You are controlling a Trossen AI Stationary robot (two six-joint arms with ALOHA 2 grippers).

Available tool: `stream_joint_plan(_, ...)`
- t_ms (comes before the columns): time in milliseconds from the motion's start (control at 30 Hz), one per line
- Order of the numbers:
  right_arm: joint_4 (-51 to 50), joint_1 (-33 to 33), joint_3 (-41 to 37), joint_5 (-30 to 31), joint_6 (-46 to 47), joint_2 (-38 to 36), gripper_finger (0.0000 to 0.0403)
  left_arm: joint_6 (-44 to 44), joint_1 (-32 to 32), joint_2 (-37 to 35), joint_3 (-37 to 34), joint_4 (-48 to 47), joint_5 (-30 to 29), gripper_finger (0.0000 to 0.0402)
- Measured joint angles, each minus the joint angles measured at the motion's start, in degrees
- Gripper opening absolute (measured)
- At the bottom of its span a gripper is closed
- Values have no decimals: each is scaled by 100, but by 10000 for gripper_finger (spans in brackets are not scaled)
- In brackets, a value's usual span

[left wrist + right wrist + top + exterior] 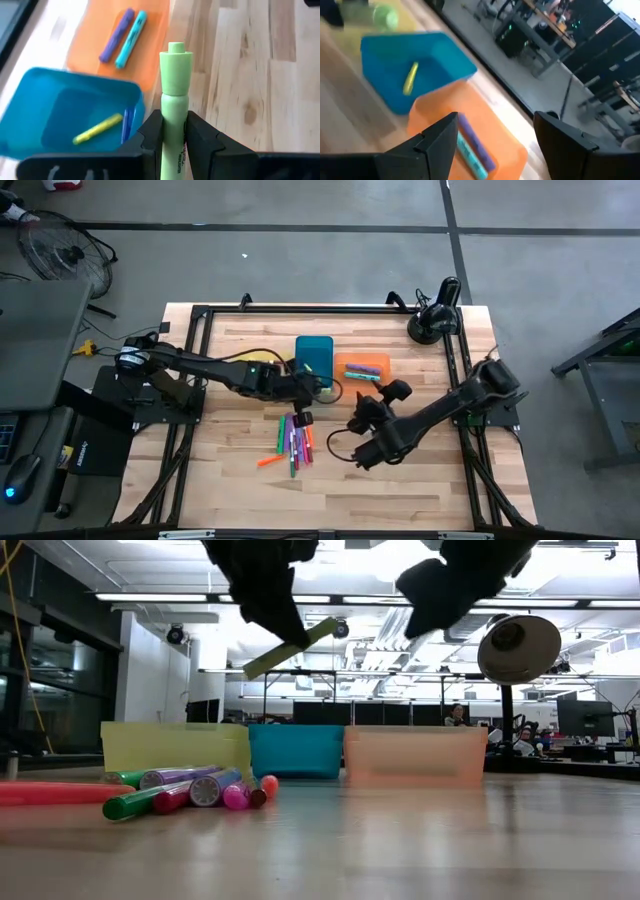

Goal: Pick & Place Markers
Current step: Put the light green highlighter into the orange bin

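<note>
Light green and held fast, a marker (175, 100) sits clamped between the two dark fingers of the left gripper (173, 131), its capped end pointing out past the fingertips. From table height the same green marker (291, 648) hangs tilted in the air, well above the desk (400, 840). From overhead, the left gripper (303, 390) hovers just beside the blue tray (314, 358), on the side nearer the loose pile.

Inside the blue tray (45, 107) lies a yellow marker (97, 128), with a blue one (126, 125) beside it against the wall. Next to that tray stands the orange tray (150, 45), holding a purple marker (116, 35) and a light blue marker (131, 32) side by side. A yellow tray (175, 748) shows in the table-height view, to the left of the blue one.

The right gripper (495, 137) hangs released, its fingers spread wide with nothing between them, above the orange tray (440, 107); overhead it sits near that tray's front edge (368, 408).

The remaining markers (297, 442) lie in a loose cluster on the wooden desk, in front of the trays and below the left gripper: pink, purple, green and orange ones bunched together, with one orange marker (269, 461) a little apart. A black lamp (436, 315) stands at the desk's far right corner.
</note>
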Motion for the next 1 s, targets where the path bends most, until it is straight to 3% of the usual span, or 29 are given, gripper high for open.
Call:
stream_joint_plan(133,892,8,-694,335,-340,-771,248,433,2,0,-2,401,2,54)
stream_joint_plan(333,3162,246,-2337,497,-1328,-2119,248,1174,0,0,-4,1315,18,54)
stream_joint_plan(567,6728,705,-4064,488,-3770,-3293,248,2119,3,0,-4,2943,706,54)
stream_joint_plan(833,11427,717,-5226,-962,-7245,-3658,248,2408,110,0,-6,3879,1557,54)
stream_joint_plan(900,11964,578,-5308,-1428,-7525,-3658,248,2405,183,0,-6,4033,1738,54)
stream_joint_plan(1000,12004,299,-5247,-2001,-7493,-3656,248,2365,200,0,-6,4185,1951,54)
